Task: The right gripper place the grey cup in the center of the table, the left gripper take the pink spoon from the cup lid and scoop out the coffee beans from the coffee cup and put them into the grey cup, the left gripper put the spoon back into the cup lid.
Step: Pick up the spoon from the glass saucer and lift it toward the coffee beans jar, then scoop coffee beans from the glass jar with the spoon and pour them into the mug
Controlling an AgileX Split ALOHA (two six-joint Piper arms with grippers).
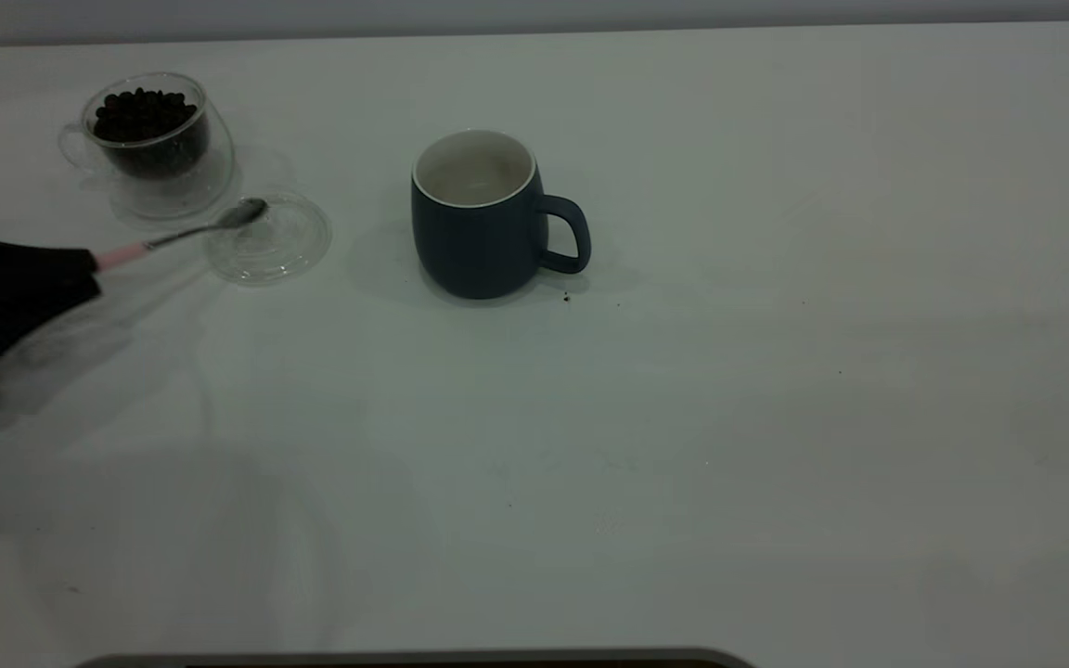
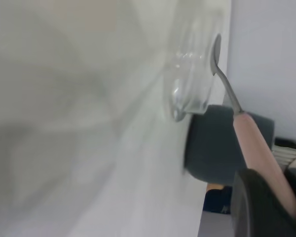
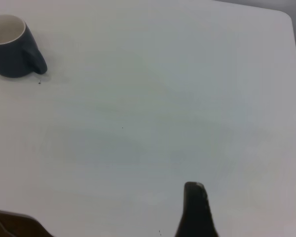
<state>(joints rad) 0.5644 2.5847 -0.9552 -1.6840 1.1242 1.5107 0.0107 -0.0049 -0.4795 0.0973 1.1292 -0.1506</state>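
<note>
The grey cup [image 1: 481,218] stands upright near the table's middle, handle to the right; I see no beans in its off-white inside. It also shows in the right wrist view [image 3: 12,47] and the left wrist view [image 2: 212,153]. The coffee cup [image 1: 152,134], full of coffee beans [image 1: 143,113], stands at the far left. The cup lid [image 1: 267,238] lies just in front of it. My left gripper [image 1: 89,269] at the left edge is shut on the pink spoon's handle [image 1: 122,254]; the spoon's bowl [image 1: 245,213] is over the lid's rim. My right gripper [image 3: 195,212] is far from the cup.
The white table [image 1: 683,417] stretches wide to the right and front of the grey cup. A few dark specks [image 1: 567,297] lie by the cup's handle. The table's rounded far corner [image 3: 286,17] shows in the right wrist view.
</note>
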